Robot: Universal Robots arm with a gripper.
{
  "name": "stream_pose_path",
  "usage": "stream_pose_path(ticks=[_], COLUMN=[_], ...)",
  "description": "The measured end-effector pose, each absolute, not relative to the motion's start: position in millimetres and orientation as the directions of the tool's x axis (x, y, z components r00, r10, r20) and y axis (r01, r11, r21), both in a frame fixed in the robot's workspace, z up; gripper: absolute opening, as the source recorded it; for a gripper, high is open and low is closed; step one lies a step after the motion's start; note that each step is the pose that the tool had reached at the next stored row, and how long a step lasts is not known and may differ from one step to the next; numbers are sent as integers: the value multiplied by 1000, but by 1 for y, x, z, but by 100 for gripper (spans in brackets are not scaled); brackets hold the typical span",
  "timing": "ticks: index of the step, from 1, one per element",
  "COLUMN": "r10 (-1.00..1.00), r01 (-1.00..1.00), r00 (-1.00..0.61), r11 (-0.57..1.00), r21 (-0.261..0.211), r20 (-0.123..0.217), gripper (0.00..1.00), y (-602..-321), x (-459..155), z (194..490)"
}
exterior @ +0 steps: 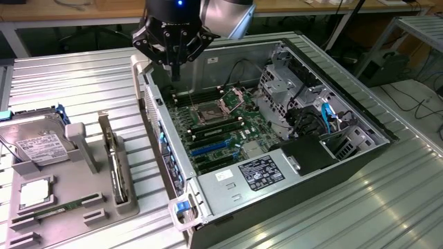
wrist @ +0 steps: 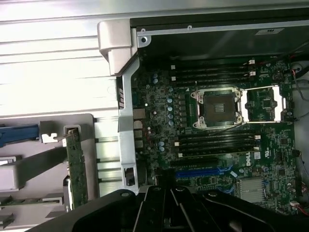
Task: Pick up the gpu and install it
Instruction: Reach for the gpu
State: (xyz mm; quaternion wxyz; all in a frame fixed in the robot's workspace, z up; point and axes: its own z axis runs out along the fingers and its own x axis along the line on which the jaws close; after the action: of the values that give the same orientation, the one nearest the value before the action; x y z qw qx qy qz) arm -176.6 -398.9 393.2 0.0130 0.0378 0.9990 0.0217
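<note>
1. Hovering over one open case (exterior: pixel 304 202), one gripper (exterior: pixel 176 77) is pointing straight down.
2. Its two jaws are pressing together, and nothing is sitting between them.
3. One board (exterior: pixel 229 129) is lying flat in the case, directly beneath the jaws.
4. The jaws are hanging above the board's edge, just inside the case wall nearest the tray (exterior: pixel 72 179), and they are not touching the board.
5. One socket (exterior: pixel 207 115) is standing open on the board. It is lying a little beyond the jaws, deeper into the case.
6. Two banks of black slots are flanking that socket, one on each side. The slots in each bank number about four.
7. One gpu (exterior: pixel 114 161) is standing on its long edge in a grey holder on the tray. It is outside the case, well apart from the jaws, towards the exterior view's left and nearer that camera.
8. The jaws are not touching the gpu.
9. The wrist view is showing the same gpu (wrist: pixel 77 164) as a thin green card on edge, beside the case wall and off to the side of the jaws.
10. One tray is lying on one ribbed table (exterior: pixel 83 88) and carrying three more parts, all farther from the jaws than the gpu is:
    - one drive (exterior: pixel 35 148) with a white label
    - one square chip (exterior: pixel 33 193)
    - one narrow green stick (exterior: pixel 52 211)
</note>
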Motion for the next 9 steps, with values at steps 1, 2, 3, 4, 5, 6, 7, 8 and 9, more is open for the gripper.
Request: stream_pose_path(ticks=[1, 2, 3, 4, 5, 6, 7, 8, 9], r10=[76, 76, 76, 76, 76, 76, 76, 76, 76], r01=[75, 75, 75, 75, 75, 75, 75, 75, 75], r00=[-997, -997, -997, -997, -997, -997, -997, -997, -997], r11=[996, 996, 996, 996, 996, 996, 996, 996, 996], r21=[44, 44, 44, 44, 44, 44, 44, 44, 44], r20=[-24, -24, -24, -24, -24, -24, -24, -24, -24], gripper=[11, 11, 11, 11, 11, 11, 11, 11, 11], y=[-399, -399, -399, -399, -399, -399, -399, -399, -399], x=[-178, -179, -181, -182, -183, -185, -186, -189, -191], z=[393, 393, 393, 393, 393, 393, 393, 393, 393])
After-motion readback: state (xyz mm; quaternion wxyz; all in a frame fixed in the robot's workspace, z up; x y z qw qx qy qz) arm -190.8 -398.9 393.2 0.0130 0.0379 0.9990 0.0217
